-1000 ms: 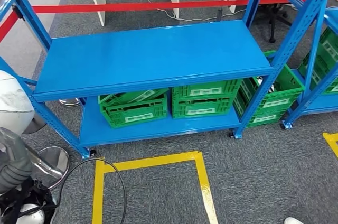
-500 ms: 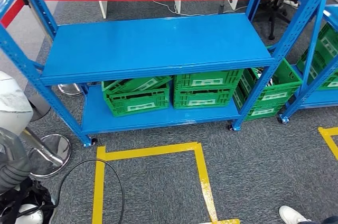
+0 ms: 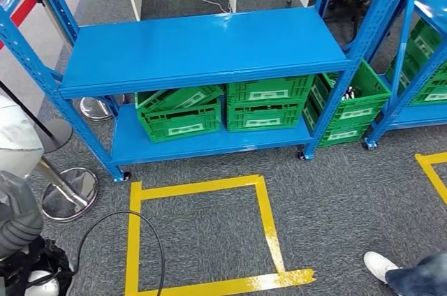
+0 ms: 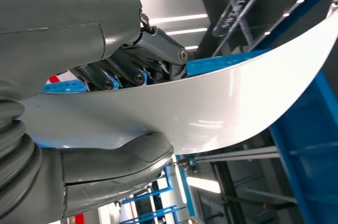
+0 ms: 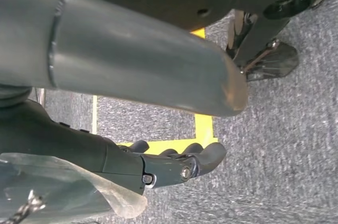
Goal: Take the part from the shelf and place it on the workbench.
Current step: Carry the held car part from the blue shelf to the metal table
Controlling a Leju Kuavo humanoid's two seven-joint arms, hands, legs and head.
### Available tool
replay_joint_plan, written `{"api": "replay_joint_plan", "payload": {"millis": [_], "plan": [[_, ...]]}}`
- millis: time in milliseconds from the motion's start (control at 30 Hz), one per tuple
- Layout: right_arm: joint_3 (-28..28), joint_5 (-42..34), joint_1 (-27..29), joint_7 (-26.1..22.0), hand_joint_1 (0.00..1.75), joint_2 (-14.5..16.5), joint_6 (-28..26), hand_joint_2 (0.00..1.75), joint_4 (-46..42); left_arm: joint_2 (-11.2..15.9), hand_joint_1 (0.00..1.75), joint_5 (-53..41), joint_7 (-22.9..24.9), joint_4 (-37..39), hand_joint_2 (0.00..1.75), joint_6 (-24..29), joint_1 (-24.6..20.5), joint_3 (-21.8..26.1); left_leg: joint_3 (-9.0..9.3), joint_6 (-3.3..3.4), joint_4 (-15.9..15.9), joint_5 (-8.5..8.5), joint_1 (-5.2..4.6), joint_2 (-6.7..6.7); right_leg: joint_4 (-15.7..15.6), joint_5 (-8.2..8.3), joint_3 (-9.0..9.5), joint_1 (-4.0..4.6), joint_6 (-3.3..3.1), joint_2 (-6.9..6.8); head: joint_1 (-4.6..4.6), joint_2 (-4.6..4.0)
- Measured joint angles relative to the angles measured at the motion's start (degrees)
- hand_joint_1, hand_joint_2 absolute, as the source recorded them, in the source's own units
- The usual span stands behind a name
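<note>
My left hand (image 4: pixel 80 39) grips a white, curved, glossy part (image 4: pixel 223 102), with the dark fingers (image 4: pixel 159 49) over one face and the thick thumb (image 4: pixel 119 163) under the other. In the head view the white part (image 3: pixel 18 139) sits at the far left, above my left arm's grey ribbed cover (image 3: pixel 16 216). The blue shelf (image 3: pixel 205 48) stands in front of me, and its upper board is bare. My right hand (image 5: pixel 159 168) hangs over the grey carpet, fingers loosely apart from the thumb, holding nothing.
Green crates (image 3: pixel 181 118) (image 3: pixel 266 104) sit on the lower shelf board, and another crate (image 3: pixel 348 104) is at the right post. A yellow tape square (image 3: pixel 202 233) marks the carpet. A chrome post base (image 3: pixel 71 195), a black cable (image 3: pixel 132 223) and a person's white shoe (image 3: pixel 380 266) are near.
The camera has moved: the shelf has slid up and away in the picture, more of the yellow square shows, and a person's shoe has come further in at lower right.
</note>
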Motion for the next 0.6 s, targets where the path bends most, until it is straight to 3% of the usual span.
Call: {"api": "replay_joint_plan", "payload": {"millis": [100, 133, 167, 200, 267, 333, 367, 433, 500, 533, 600], "plan": [[0.0, -0.2, 0.1, -0.5, 0.0, 0.0, 1.2, 0.0, 0.0, -0.1, 1.75, -0.4, -0.2, 0.0, 1.75, 0.0, 0.3, 0.4, -2.94, -0.9, 9.8, -6.87, 0.35, -0.16, 0.1, 0.85, -0.78, 0.06, -0.73, -0.22, -0.32, 0.0], [0.0, -0.2, 0.1, -0.5, 0.0, 0.0, 1.4, 0.0, 0.0, -0.1, 1.75, -0.5, -0.3, 0.1, 1.75, 0.0, 0.5, 0.5, -3.67, -1.06, 12.9, -8.13, 0.43, -0.16, 0.3, 1.01, -0.98, 0.13, -0.74, -0.24, -0.32, 0.0], [0.0, -0.2, 0.1, -0.5, 0.0, 0.0, 1.7, 0.0, 0.0, -0.1, 1.75, -0.6, -0.3, 0.1, 1.75, 0.0, 0.6, 0.7, -3.66, -1.12, 14.3, -8.18, 0.47, -0.15, 0.6, 1.12, -1.17, 0.19, -0.72, -0.31, -0.32, 0.0], [0.0, -0.3, 0.2, -0.5, 0.0, 0.0, 1.9, 0.0, 0.0, -0.2, 1.75, -0.6, -0.4, 0.1, 1.75, 0.0, 0.7, 0.8, -2.72, -1.09, 13.5, -7.08, 0.49, -0.12, 0.9, 1.15, -1.31, 0.22, -0.69, -0.47, -0.33, 0.0], [0.0, -0.6, 0.2, -0.6, 0.0, 0.0, 2.2, 0.0, 0.0, -0.3, 1.75, -0.9, -0.4, 0.2, 1.75, 0.0, 0.7, 1.0, 1.05, -0.66, 7.0, -3.51, 0.4, 0.65, 1.6, 0.98, -1.69, 0.33, -0.54, -0.96, -0.34, 0.0], [0.0, -0.8, 0.2, -0.7, 0.0, 0.0, 2.4, 0.0, 0.0, -0.5, 1.75, -1.1, -0.5, 0.2, 1.75, 0.0, 0.7, 1.1, 3.63, 0.15, 1.6, -1.73, -0.06, 1.99, 2.0, 0.75, -2.0, 0.62, -0.23, -1.58, -0.31, 0.0], [0.0, -0.8, 0.2, -0.8, 0.0, 0.0, 2.4, 0.0, 0.0, -0.5, 1.75, -1.1, -0.5, 0.2, 1.75, 0.0, 0.8, 1.1, 3.92, 0.53, 0.6, -1.83, -0.28, 2.32, 2.2, 0.72, -2.18, 0.76, -0.04, -2.0, -0.28, 0.0], [0.0, -0.7, 0.2, -0.9, 0.0, 0.0, 2.6, 0.0, 0.0, -0.6, 1.75, -1.4, -0.3, 0.2, 1.75, 0.0, 0.8, 1.1, 3.83, 1.24, -0.3, -1.99, -0.27, 1.62, 2.3, 0.66, -2.33, 0.94, 0.42, -2.96, -0.21, 0.0], [0.0, -0.5, 0.0, -1.2, 0.0, 0.0, 2.8, 0.0, 0.0, -0.6, 1.75, -2.0, 0.0, 0.2, 1.75, 0.0, 0.7, 1.1, 3.87, 2.0, -1.3, -1.95, 0.12, 0.69, 3.7, -0.63, -3.3, 0.93, 1.0, -2.43, -0.05, 0.0], [0.0, -0.4, -0.1, -1.3, 0.0, 0.0, 2.8, 0.0, 0.0, -0.7, 1.75, -2.2, 0.1, 0.3, 1.75, 0.0, 0.7, 1.1, 3.84, 2.3, -1.6, -1.81, 0.32, 0.27, 6.0, -2.07, -4.49, 0.84, 1.27, -1.66, 0.12, 0.0], [0.0, -0.2, 0.0, -1.4, 0.0, 0.0, 2.8, 0.0, 0.0, -0.7, 1.75, -2.3, 0.0, 0.3, 1.75, 0.0, 0.7, 1.1, 3.56, 2.62, -1.7, -1.57, 0.38, -0.55, 13.6, -5.51, -8.12, 0.51, 1.65, -0.18, 0.42, 0.0]]}}
